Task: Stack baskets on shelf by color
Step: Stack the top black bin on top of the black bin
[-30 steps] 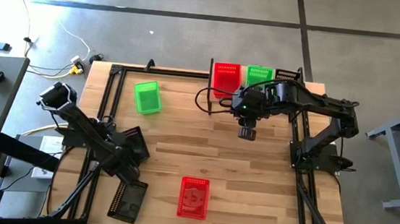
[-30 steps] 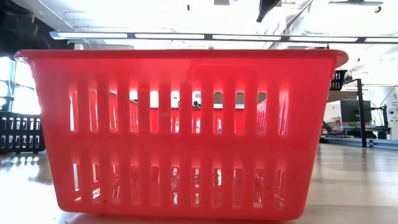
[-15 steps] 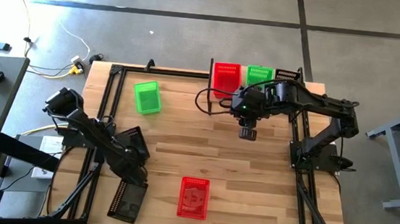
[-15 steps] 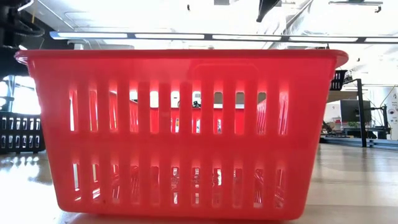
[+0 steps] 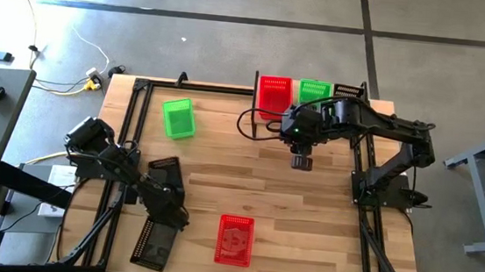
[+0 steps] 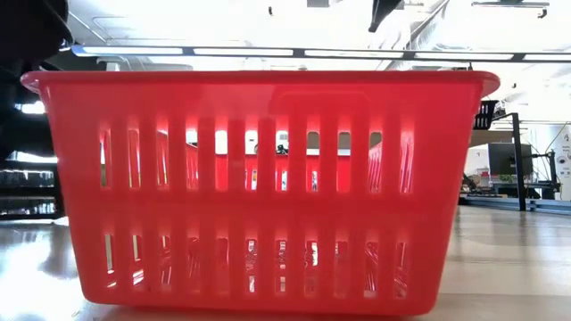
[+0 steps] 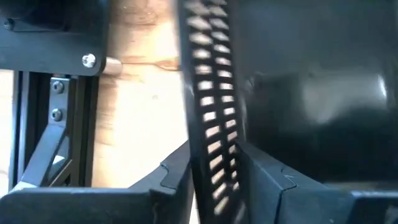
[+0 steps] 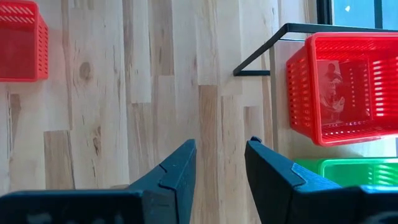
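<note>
**A:** Quick q: why grab by the side wall and not the rim?

**B:** Prob bc of the mesh. Thin wall of the black basket [image 7: 205,112] slots right between the fingers of the left gripper [image 7: 214,171], so closing on that wall, basket resting on the near-left part of the table [image 5: 214,164]. Looks about to be lifted for the carry to the shelf [image 5: 384,107], tho that's a guess.

**A:** And the right gripper [image 5: 300,161]?

**B:** Part open, holding nothing, hovering over bare wood just in front of the shelf. Parked out of the way imo.

**A:** Count pls.

**B:** Visible spots only, nested ones impossible to tell:
- red: 2, i.e. shelf red basket [image 5: 273,95] + loose red basket [image 5: 234,239], near edge, mid table
- green: 2, i.e. shelf green basket [image 5: 315,90] + loose green basket [image 5: 178,118], far left
- black: 3, i.e. the one being grabbed, shelf black basket [image 5: 348,92] partly under the right arm, + loose black basket [image 5: 154,244] just beside the left arm

Shelf row sorted one colour per spot, hence black prob bound for the right end.
</note>
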Motion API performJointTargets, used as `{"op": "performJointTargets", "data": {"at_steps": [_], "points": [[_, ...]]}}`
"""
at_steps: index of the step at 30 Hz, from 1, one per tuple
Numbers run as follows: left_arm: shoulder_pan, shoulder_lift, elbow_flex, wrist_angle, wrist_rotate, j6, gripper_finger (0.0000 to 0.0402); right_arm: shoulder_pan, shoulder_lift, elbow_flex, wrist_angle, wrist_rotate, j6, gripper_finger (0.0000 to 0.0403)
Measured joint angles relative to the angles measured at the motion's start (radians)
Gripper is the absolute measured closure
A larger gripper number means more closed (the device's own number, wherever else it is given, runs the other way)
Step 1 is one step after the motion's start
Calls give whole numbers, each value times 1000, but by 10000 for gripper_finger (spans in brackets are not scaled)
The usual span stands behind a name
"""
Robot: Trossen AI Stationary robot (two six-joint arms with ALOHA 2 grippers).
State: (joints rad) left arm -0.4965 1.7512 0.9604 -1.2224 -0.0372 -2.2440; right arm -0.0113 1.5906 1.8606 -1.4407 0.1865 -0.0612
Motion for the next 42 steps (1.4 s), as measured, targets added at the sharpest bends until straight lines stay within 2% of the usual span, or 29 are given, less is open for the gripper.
{"op": "performJointTargets", "data": {"at_steps": [3, 11, 16, 23, 29, 36, 42], "points": [[0, 1, 0, 7, -1, 1, 319, 0, 0, 0, -3, 0, -6, 279], [2, -69, 2, 9, -40, 4, 395, 0, 0, 0, 10, -14, -32, 279], [34, -157, 1, 10, -88, 14, 398, 0, 0, 0, 38, -114, -78, 279], [110, -308, 3, 19, -264, 53, 401, 0, 0, 0, 164, -244, -161, 279], [207, -383, 31, 18, -347, 167, 401, 0, 0, 0, 282, -264, -233, 279], [336, -391, 122, 18, -395, 379, 401, 1, 0, 0, 432, -270, -297, 279], [433, -391, 174, 21, -419, 503, 401, 1, 6, 0, 507, -274, -322, 279]]}}
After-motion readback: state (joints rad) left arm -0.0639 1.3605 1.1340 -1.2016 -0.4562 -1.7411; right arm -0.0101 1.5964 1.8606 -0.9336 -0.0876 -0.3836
